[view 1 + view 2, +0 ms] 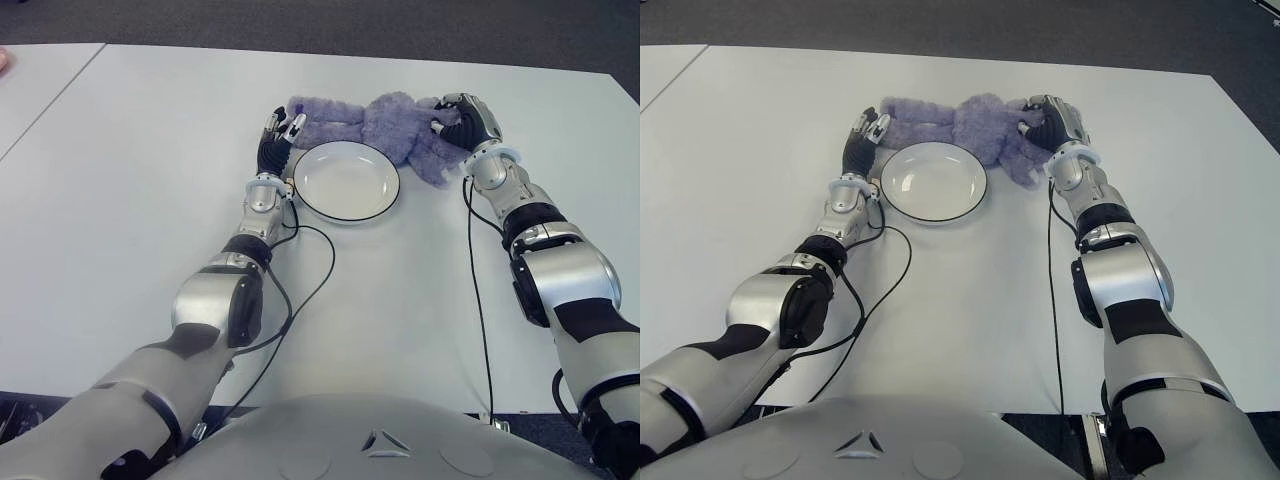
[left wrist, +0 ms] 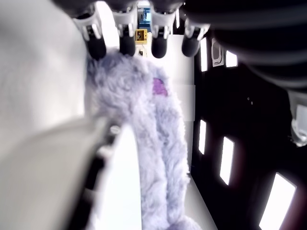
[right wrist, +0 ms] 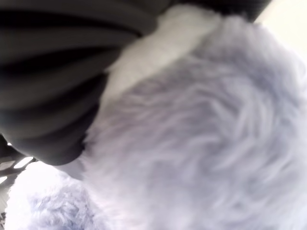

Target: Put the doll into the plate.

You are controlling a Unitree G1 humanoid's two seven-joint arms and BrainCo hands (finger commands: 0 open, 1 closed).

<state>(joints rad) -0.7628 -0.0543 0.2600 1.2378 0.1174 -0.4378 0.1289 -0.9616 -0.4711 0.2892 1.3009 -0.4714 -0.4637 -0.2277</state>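
We log the doll [image 1: 375, 125] lying stretched across the table [image 1: 150, 180] just behind the plate [image 1: 346, 181], its thick end toward the robot's right and its thin limbs toward the left. It is not in the plate yet, and the plate holds nothing.

Right hand [image 1: 462, 122]: pressed into the thick end of the doll, fingers curled into the fur (the right wrist view is filled with fur and dark finger segments), so we read this as a grasp.

Left hand [image 1: 280, 138]: at the thin end, just beside the plate's left rim. Its 4 fingertips [image 2: 127, 47] are extended above the fur and hold nothing.

Step in hand, as we judge it: securing the doll, 1 hand gripping and the other poised. The next move calls for the left fingers to close on the limbs, then a lift by both hands clear of the rim and toward the robot. A limp doll may drape over the edge.
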